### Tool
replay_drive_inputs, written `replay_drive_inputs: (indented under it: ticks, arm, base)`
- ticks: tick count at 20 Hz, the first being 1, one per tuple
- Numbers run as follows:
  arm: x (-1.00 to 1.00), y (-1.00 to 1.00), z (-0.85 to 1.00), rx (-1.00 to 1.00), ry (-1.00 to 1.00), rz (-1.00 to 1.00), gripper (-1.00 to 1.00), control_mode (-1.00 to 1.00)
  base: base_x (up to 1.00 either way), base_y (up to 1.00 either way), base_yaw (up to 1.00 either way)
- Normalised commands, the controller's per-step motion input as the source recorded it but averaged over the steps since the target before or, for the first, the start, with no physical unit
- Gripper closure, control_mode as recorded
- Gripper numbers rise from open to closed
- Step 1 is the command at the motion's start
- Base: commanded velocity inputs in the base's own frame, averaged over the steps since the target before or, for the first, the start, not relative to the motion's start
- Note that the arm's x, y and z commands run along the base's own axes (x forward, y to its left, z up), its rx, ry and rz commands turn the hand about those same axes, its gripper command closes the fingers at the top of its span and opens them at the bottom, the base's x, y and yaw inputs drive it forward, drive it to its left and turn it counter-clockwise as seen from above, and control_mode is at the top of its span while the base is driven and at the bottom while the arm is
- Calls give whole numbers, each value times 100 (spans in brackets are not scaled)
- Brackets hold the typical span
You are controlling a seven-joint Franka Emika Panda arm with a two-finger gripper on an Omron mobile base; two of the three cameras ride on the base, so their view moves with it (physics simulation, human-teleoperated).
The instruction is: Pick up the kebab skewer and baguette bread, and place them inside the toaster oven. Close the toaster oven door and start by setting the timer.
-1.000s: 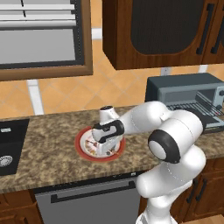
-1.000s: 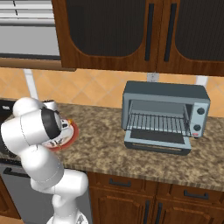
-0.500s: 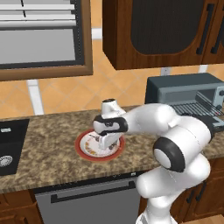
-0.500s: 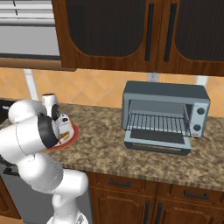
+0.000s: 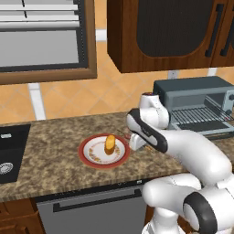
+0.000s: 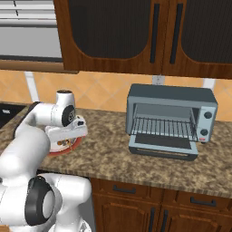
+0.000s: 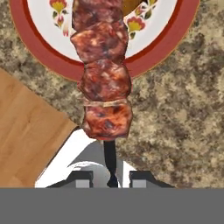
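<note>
My gripper (image 7: 111,178) is shut on the stick of the kebab skewer (image 7: 105,83), whose dark reddish chunks hang over the counter at the rim of the red-rimmed plate (image 7: 43,52). In the left base view the hand (image 5: 136,138) sits just right of the plate (image 5: 91,157), a little above the counter. The golden baguette bread (image 5: 109,144) lies on that plate. The toaster oven (image 6: 170,113) stands to the right with its door (image 6: 163,147) folded down and its wire rack showing. From the right, the hand (image 6: 68,130) partly hides the plate (image 6: 58,152).
A dark sink (image 5: 9,151) is set into the granite counter (image 6: 108,154) at the far left. Wooden wall cabinets (image 6: 136,31) hang above the oven. Bare counter lies between the plate and the oven.
The hand has risen off the plate and shifted right with the kebab skewer in its jaws. The baguette bread, hidden by the hand before, now shows on the plate.
</note>
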Motion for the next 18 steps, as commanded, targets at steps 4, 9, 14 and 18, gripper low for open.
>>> replay_drive_inputs:
  ticks: [4, 9, 14, 18]
  arm:
    - [-11, -100, 28, 5, 0, -37, 100, -100]
    - [11, -100, 23, 1, 0, -45, 100, -100]
    - [41, -87, 18, 0, 0, -50, 100, -100]
    - [53, -78, 17, 0, -1, -44, 100, -100]
  base:
    - [0, 0, 0]
    - [0, 0, 0]
    - [0, 0, 0]
    - [0, 0, 0]
